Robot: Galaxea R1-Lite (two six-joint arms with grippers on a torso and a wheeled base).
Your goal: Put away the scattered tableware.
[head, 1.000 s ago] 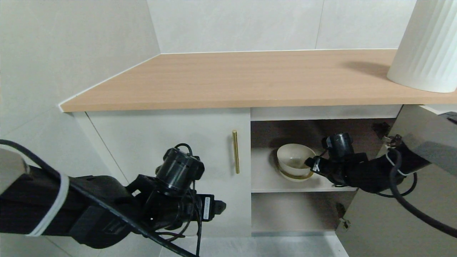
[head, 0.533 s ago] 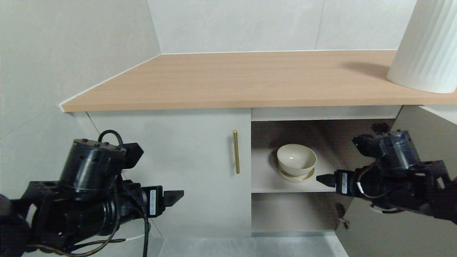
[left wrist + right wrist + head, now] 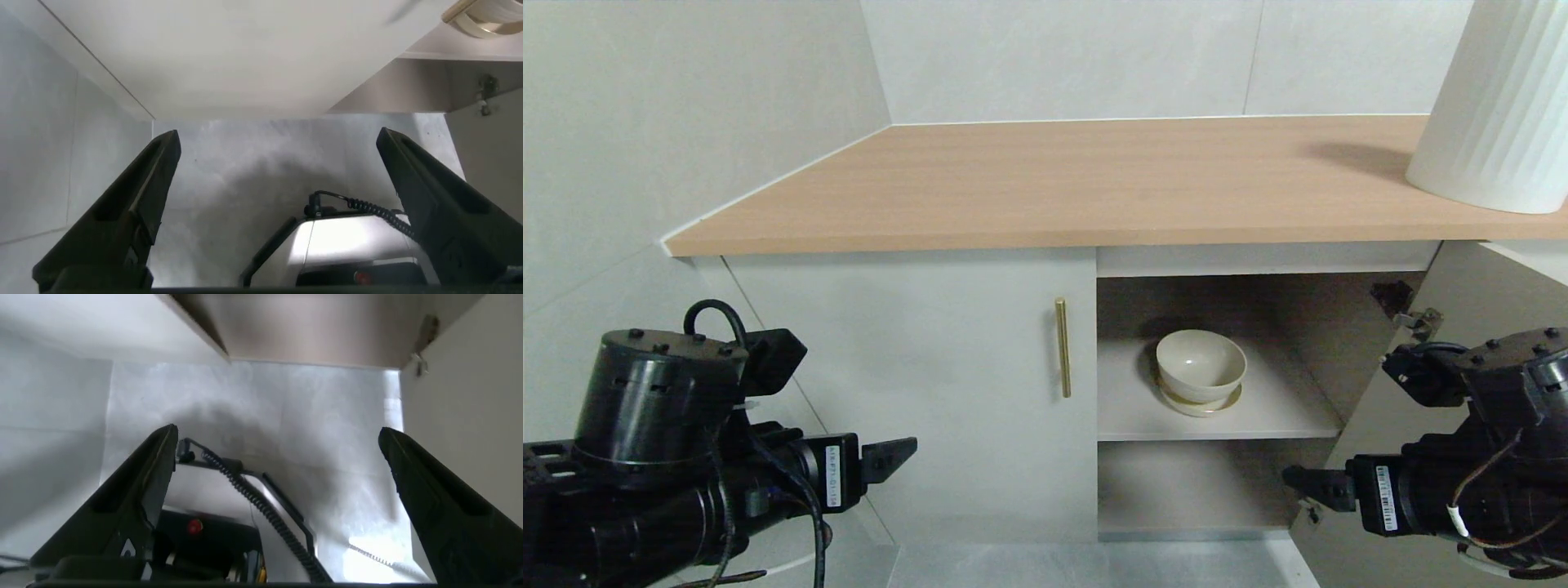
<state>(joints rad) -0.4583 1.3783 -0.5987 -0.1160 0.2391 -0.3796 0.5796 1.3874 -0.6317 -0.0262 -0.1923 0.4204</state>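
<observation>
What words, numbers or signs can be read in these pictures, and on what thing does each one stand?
Left white label, on the left gripper: print too small to read.
Right white label, on the right gripper: print too small to read.
Bowl, cabinet door, countertop: no text on them.

And the white ribbed vessel [image 3: 1494,106] at the counter's [image 3: 1054,180] right end runs off the picture, top unseen; the bowl [image 3: 1201,365] covers most of the saucer [image 3: 1199,403] beneath; the door [image 3: 1494,286] is cropped too
</observation>
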